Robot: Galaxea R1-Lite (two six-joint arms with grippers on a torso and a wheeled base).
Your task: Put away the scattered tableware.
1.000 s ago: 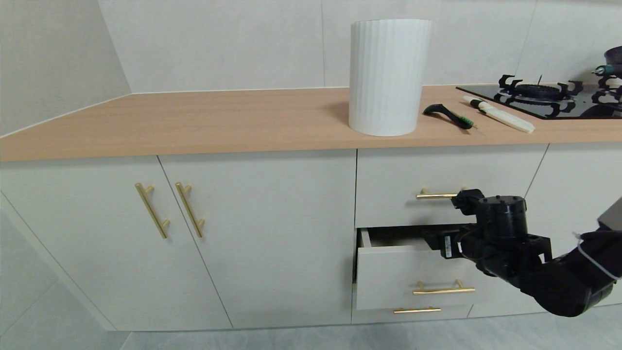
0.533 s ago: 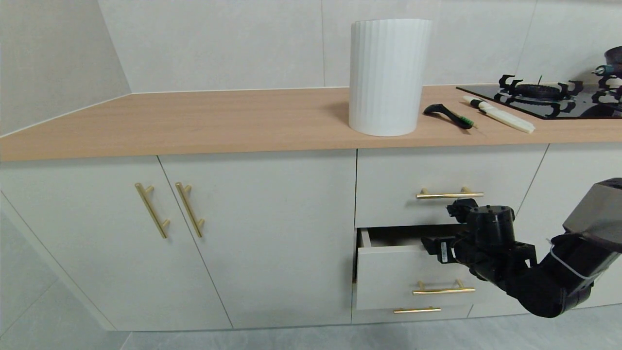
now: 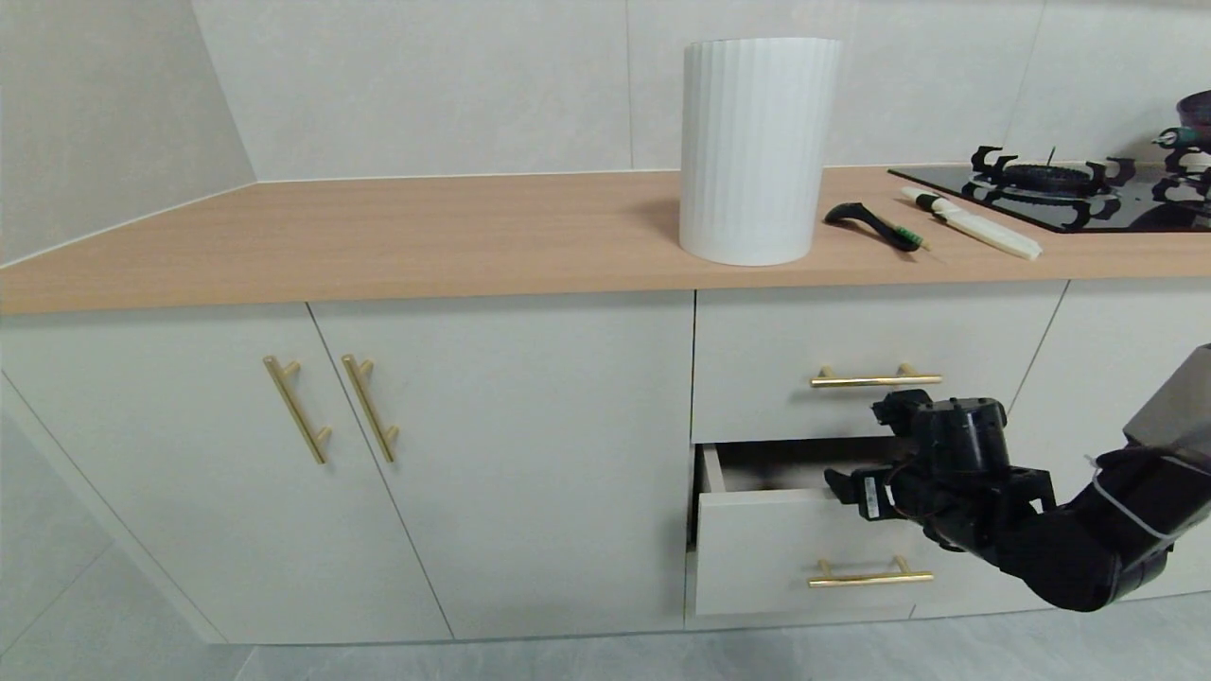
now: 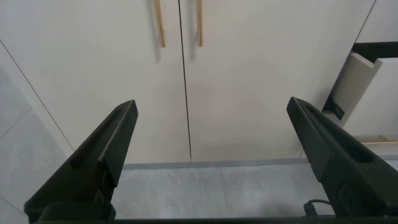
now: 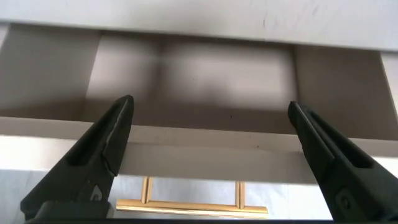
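The right pincer [image 3: 866, 445] is hanging wide open with nothing in it. It is sitting right at the top edge of the drawer [image 3: 795, 544], which is sticking partway out. I cannot tell if a finger is touching the drawer front. The drawer's gold handle [image 3: 870, 575] is sitting just below this pincer. Another gold handle [image 3: 875, 379], on the shut drawer, is sitting just above it.

The tableware is lying well above the right pincer, up on the counter [image 3: 378, 236]. A black tool [image 3: 870, 224] and a long white tool [image 3: 974, 227] are lying side by side there, near each other but not touching. A tall white tub [image 3: 757, 151] is standing just beside the black tool, up and a bit to the left of the pincer. A stove [image 3: 1050, 184] is sitting up and to the right of the pincer, just past the white tool.

The left pincer [image 4: 211, 102] is hanging wide open too, holding nothing. It is facing two shut cupboard doors [image 4: 249, 93], with the floor [image 4: 205, 193] lying under it. The pulled-out drawer is sitting off to this pincer's right.
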